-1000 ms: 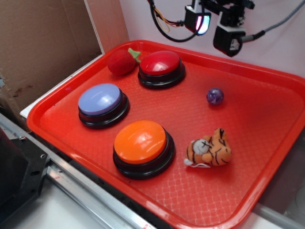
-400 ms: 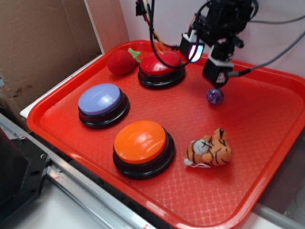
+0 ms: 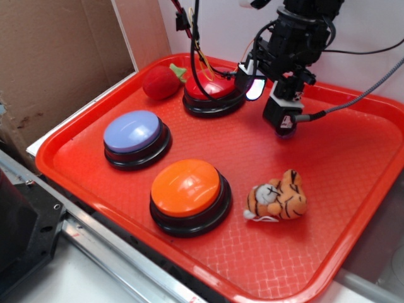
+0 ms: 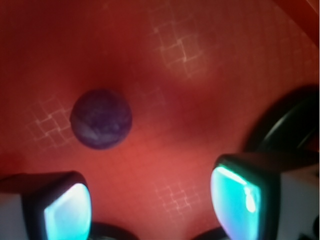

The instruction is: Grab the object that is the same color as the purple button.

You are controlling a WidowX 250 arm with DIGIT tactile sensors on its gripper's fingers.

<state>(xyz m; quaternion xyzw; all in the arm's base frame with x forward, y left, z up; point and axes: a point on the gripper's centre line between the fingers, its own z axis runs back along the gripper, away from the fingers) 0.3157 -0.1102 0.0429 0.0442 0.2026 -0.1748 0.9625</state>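
Three big round push buttons sit on the red tray (image 3: 353, 208), each a smooth plastic dome on a black base. Nearest is the orange button (image 3: 187, 188); just to its right lies one small striped tiger plush (image 3: 278, 199), soft and fuzzy, on its side. The tray's floor is stamped with a fine waffle grid and has a raised glossy rim. Further back on the left stands the purple button (image 3: 133, 130), its dome a pale lavender. Behind that, at the far edge, the red button (image 3: 211, 88) is partly covered by cables, with one red plush fruit (image 3: 160, 83) touching its left side.

The claw (image 3: 270, 104) hangs low over the tray to the right of the red button, its two fingers (image 4: 65, 210) spread apart and holding nothing. From the wrist view, the single ball (image 4: 101, 118), a glossy dark-purple marbled sphere, rests on the tray floor ahead of the fingertips, closer to the left one, not touched by either. From the side, the claw hides it.
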